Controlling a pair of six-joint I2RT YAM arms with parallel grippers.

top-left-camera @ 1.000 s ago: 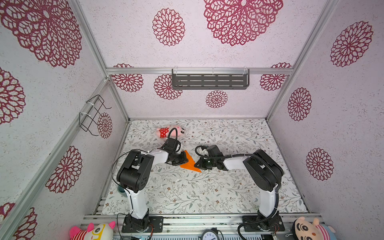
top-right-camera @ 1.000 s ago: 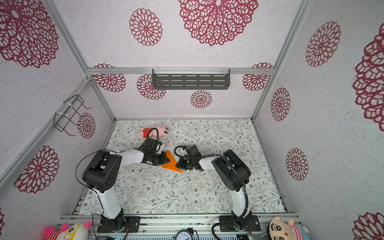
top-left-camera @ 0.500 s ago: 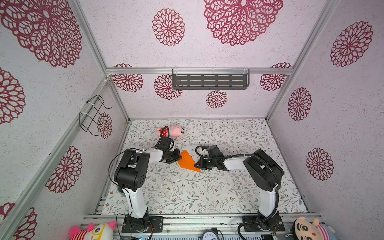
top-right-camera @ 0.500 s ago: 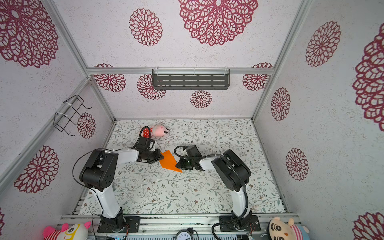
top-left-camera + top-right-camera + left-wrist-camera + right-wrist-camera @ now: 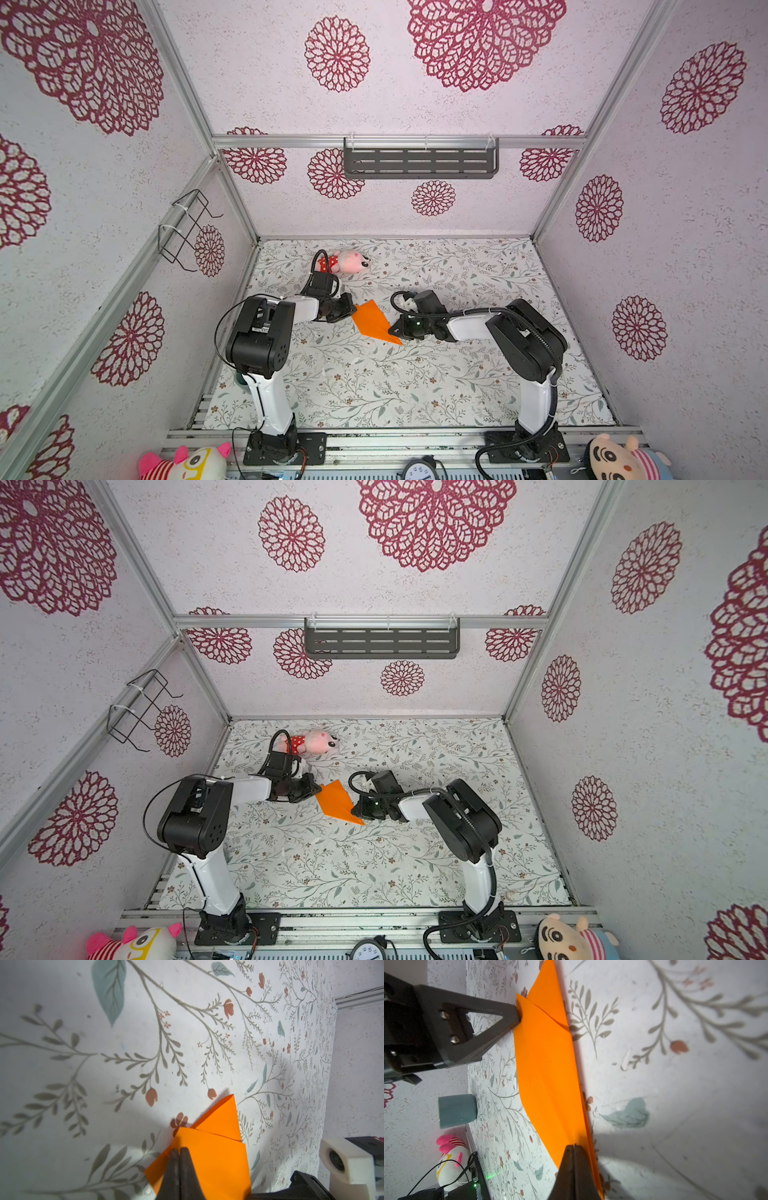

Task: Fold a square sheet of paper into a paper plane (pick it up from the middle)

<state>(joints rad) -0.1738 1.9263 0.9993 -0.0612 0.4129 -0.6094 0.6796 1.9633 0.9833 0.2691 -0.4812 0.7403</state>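
The orange paper plane [image 5: 372, 322] [image 5: 336, 802], a sheet folded into a pointed dart with layered flaps, lies mid-table between both arms. My left gripper [image 5: 352, 309] [image 5: 319, 788] lies low and sideways at its wide rear end. In the left wrist view this gripper [image 5: 179, 1149] is shut on the edge of a flap [image 5: 216, 1157]. My right gripper [image 5: 392, 330] [image 5: 354, 810] meets the paper near its pointed end. In the right wrist view that gripper [image 5: 574, 1146] is shut on the paper [image 5: 546, 1064], and the left fingertips [image 5: 513, 1015] pinch the far corner.
A pink plush toy [image 5: 345, 262] [image 5: 311, 742] in red dotted shorts lies behind the left arm. A teal cup [image 5: 456, 1110] stands by the left arm's base. Plush toys [image 5: 183, 461] [image 5: 623, 457] sit along the front rail. A wire basket [image 5: 187, 228] and a grey shelf [image 5: 419, 160] hang on the walls.
The left jaws have closed on the paper's rear edge, and the left arm's elbow has swung left. The right arm and the paper have stayed in place.
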